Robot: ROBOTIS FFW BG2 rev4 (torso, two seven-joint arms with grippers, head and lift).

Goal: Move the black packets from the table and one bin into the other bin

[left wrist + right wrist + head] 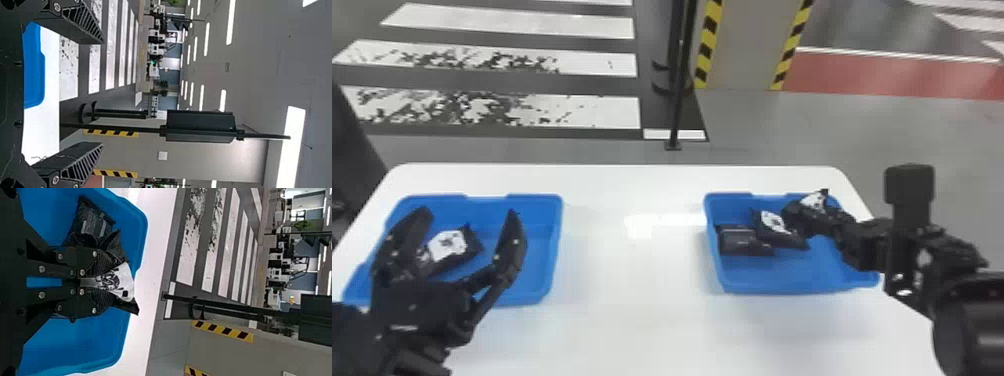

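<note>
In the head view my right gripper (799,212) is over the right blue bin (739,287), shut on a black packet with a white label (815,200). Two more packets lie in that bin: one dark (739,241), one white-labelled (774,222). The right wrist view has the right gripper (98,282) pinching the held packet (121,282), with a dark packet (92,223) beside it. My left gripper (464,235) stands open above the left blue bin (557,245), where a white-labelled packet (449,245) lies. In the left wrist view the left gripper (102,92) has nothing between its fingers.
Both bins stand on a white table (637,310), one at each side with bare tabletop between them. Beyond its far edge a black pole (677,100) rises from the floor, near a pillar with yellow-black striped edges (742,50).
</note>
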